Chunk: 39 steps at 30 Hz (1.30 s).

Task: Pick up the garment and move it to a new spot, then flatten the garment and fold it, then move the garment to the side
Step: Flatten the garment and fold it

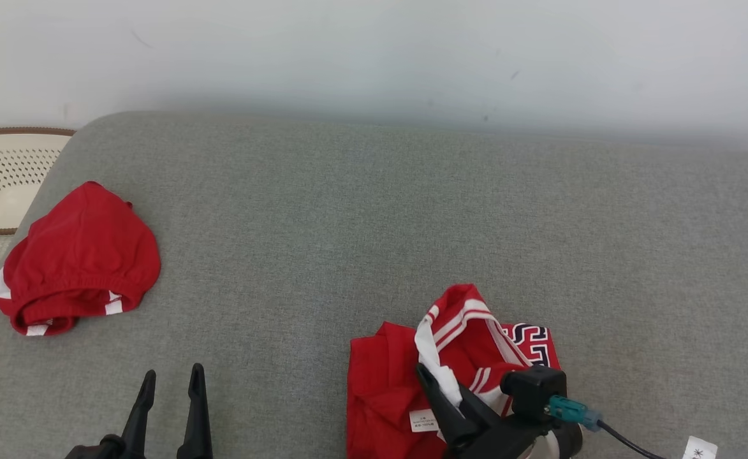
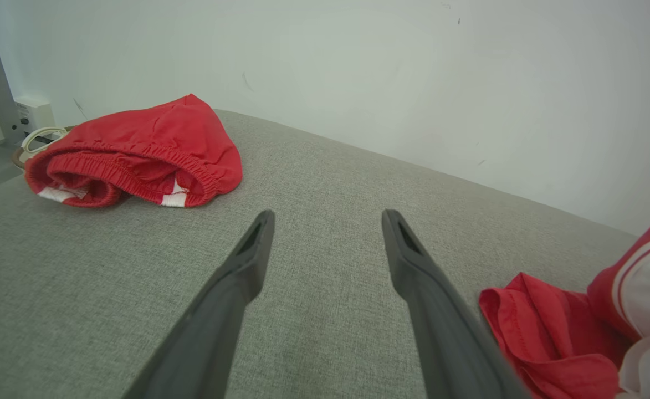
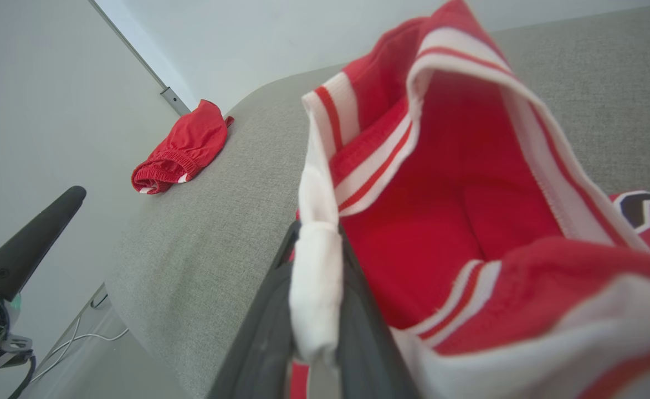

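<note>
The right claw [image 3: 316,238], clenched on only the white trim [image 3: 313,288] of the red jersey [image 1: 380,382], may lose it on lifting; the left claw [image 1: 173,371] stands released, well apart from it.

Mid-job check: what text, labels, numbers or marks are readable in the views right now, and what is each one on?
No text can be quoted in full.
Block lettering on the jersey: dark with a white outline, partly folded under, so it cannot be read.
Care label sewn on the jersey: white, with print too small to read.
White tag at the head view's lower right: a small dark star-like mark, no legible words.
</note>
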{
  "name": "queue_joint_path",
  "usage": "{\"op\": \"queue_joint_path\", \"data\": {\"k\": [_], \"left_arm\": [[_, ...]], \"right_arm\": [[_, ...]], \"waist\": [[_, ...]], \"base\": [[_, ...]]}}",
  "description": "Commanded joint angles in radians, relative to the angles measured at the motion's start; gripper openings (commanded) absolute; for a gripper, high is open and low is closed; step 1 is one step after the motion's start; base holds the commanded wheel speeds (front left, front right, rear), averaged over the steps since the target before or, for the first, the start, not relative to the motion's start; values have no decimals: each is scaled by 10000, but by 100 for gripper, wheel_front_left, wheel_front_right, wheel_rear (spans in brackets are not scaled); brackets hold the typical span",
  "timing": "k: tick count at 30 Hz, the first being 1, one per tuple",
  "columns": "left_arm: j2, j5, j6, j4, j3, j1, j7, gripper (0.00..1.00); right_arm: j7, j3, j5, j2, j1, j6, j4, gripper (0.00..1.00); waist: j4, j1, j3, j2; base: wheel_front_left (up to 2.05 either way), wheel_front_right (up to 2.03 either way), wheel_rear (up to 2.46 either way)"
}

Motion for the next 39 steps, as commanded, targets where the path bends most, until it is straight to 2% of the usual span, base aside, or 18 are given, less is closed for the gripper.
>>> {"op": "queue_joint_path", "data": {"k": [1,2,8,14,19,28,33,39], "left_arm": [[1,-94,-54,36,47,-79,-41,100],[1,-95,-40,55,63,-80,-41,100],[1,-116,-49,125,113,-53,-41,100],[1,-146,-20,70,146,52,-41,100],[1,-127,-20,-61,199,139,-41,100],[1,-111,-15,-207,302,133,-41,100],[1,-111,-8,-218,363,129,-41,100],[1,-123,-1,-218,341,60,-41,100]], "right_arm": [[-193,81,-10,81,-188,5,65,78],[-290,195,142,119,-213,5,114,100],[-902,1077,1297,-233,-554,5,-507,100],[-1681,1048,1683,-829,-755,5,-1472,100],[-2245,188,1399,-1153,-560,5,-2082,100],[-2395,-2752,-132,-1109,347,5,-1847,100],[-2226,-2998,-441,-989,857,5,-1746,100],[-2171,-2632,-517,-890,1138,5,-1562,100]], "waist": [[-9,0,20,-1],[-22,0,27,-1],[-139,0,-2,-1],[-250,0,-59,-1],[-298,0,-31,-1],[-283,0,63,-1],[-308,0,110,-1],[-358,0,185,-1]], "base": [[0,0,0],[0,0,0],[0,0,0],[0,0,0],[0,0,0],[0,0,0],[0,0,0],[0,0,0]]}}
